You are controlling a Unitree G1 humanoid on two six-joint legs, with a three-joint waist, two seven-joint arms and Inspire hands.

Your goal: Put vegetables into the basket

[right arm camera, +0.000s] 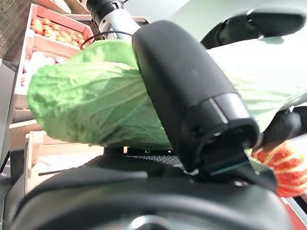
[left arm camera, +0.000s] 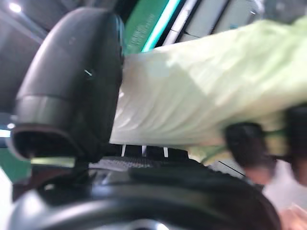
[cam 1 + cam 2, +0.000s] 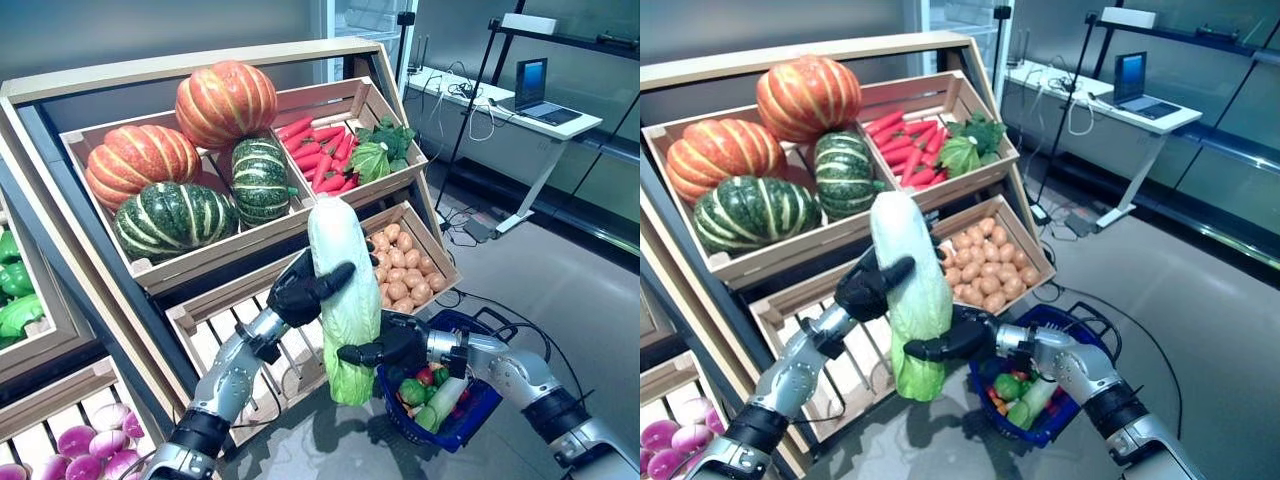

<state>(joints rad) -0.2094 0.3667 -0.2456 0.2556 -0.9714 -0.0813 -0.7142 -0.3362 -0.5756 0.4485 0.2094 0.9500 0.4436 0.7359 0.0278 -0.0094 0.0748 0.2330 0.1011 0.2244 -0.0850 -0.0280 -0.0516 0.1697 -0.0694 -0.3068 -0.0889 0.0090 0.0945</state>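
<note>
Napa cabbage (image 3: pixel 345 300), long and upright, hangs in the air in front of the wooden produce stand (image 3: pixel 60 90): white ribbed stalk end at the top, crinkled pale-green leaves at the bottom. The left robot hand (image 3: pixel 300 290) is curled round its upper half, thumb across the front. The right robot hand (image 3: pixel 385 348) is wrapped round the lower, leafy part. Just beside and below the cabbage, on the robot's right, a blue basket (image 3: pixel 470 415) stands on the floor below the right wrist, already holding red and green vegetables (image 3: pixel 425 390).

Head views show the stand's crates: orange and dark green striped pumpkins (image 3: pixel 175 165), red carrots (image 3: pixel 320 150) beside a leafy green bunch (image 3: pixel 378 150), potatoes (image 3: pixel 405 270) below, and purple-white turnips (image 3: pixel 90 445) at the lower left. The left wrist view shows the thumb (image 2: pixel 72 81) pressed on the white ribs; the right wrist view shows the ruffled green leaf end (image 1: pixel 91 103) bulging past that hand's thumb.

Grey polished floor (image 3: pixel 590 300) surrounds the stand; a white tabletop (image 3: pixel 520 105) behind carries an open laptop (image 3: pixel 540 95).
</note>
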